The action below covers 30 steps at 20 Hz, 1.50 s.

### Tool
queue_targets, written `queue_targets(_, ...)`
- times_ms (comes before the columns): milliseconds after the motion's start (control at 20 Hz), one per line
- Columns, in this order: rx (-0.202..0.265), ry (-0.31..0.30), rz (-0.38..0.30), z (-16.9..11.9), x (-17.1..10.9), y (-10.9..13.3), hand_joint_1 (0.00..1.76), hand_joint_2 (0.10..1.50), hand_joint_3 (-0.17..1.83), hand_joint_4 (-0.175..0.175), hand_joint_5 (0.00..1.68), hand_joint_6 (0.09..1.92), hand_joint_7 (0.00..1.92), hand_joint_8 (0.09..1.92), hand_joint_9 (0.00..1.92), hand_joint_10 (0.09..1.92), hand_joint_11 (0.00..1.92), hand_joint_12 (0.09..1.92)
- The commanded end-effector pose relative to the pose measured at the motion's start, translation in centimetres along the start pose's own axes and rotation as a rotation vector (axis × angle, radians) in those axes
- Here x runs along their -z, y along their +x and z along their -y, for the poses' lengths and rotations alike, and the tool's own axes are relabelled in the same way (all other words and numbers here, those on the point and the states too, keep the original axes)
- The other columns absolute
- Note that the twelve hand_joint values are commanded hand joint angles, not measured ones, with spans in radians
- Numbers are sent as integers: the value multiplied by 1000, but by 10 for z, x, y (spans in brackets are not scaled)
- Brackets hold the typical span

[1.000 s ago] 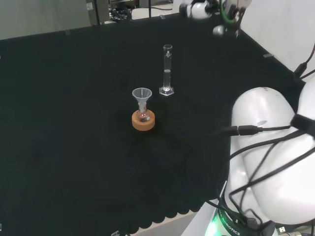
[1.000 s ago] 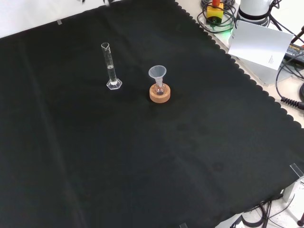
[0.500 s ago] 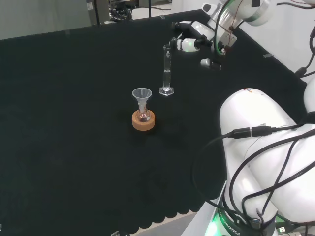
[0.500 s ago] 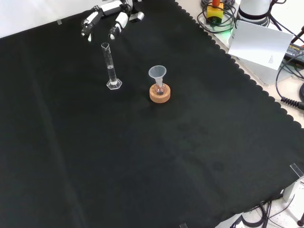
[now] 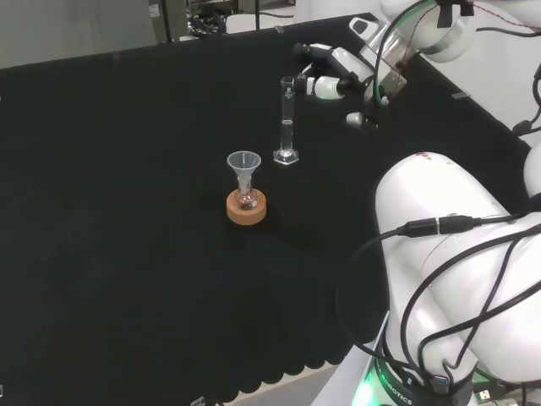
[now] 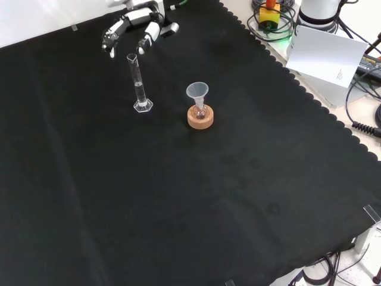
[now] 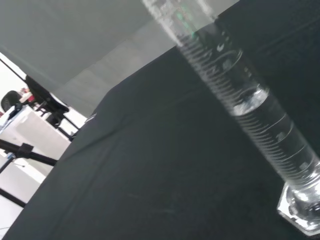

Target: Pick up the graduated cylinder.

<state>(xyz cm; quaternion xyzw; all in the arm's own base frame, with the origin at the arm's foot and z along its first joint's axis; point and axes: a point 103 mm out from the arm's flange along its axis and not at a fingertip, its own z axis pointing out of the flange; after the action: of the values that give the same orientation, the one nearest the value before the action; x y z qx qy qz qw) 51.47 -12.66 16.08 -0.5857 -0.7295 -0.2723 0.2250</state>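
The graduated cylinder (image 5: pixel 287 121) stands upright on its hexagonal foot on the black-clothed surface (image 5: pixel 127 254), with clear liquid filling roughly its lower half; in the head view it rises just behind and to the right of a clear funnel (image 5: pixel 243 165) seated in a small flask on a cork ring stand (image 5: pixel 246 207); in the front view the cylinder (image 6: pixel 138 83) stands to the left of that stand (image 6: pixel 200 117), near it but apart.

The risk from here, by the look of it, is a topple; the cylinder is tall and slender on a small foot, and a finger that meets its upper part from one side before the thumb opposes it could tip it over and spill the liquid across the cloth; a grasp taken very near the rim would also leave the weighted lower half free to swing; clear walls could slip between the fingers if the closure lands off-centre.

The robot hand (image 5: pixel 331 72) hovers at the height of the cylinder's top, just beside it on the right in the head view, its fingers spread and only lightly bent, holding nothing; in the front view the robot hand (image 6: pixel 136 27) sits just beyond the cylinder's mouth, fingertips on either side of the rim line yet apart from the glass; the wrist view looks along the cylinder's (image 7: pixel 240 100) graduated wall at close range.
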Motion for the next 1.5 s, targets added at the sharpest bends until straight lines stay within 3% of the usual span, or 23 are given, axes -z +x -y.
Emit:
queue_targets(50, 47, -24, -80, 3, -21, -8, 800, 1059, -175, -9, 426, 87, 371, 618, 599, 536, 338, 1323)
queue_targets(300, 55, -62, -142, 4, -32, -17, 833, 1046, -175, -6, 440, 87, 388, 611, 604, 536, 338, 1326)
queue_targets(650, 72, -82, -174, 6, -44, -26, 871, 1021, -175, -2, 465, 87, 446, 596, 647, 529, 375, 1315)
queue_targets(1350, 82, -65, -213, 6, -66, -36, 920, 993, -175, 2, 563, 87, 512, 573, 716, 500, 402, 1295)
queue_targets(1500, 96, -37, -227, 4, -75, -39, 928, 989, -175, 3, 574, 87, 531, 564, 739, 486, 420, 1286)
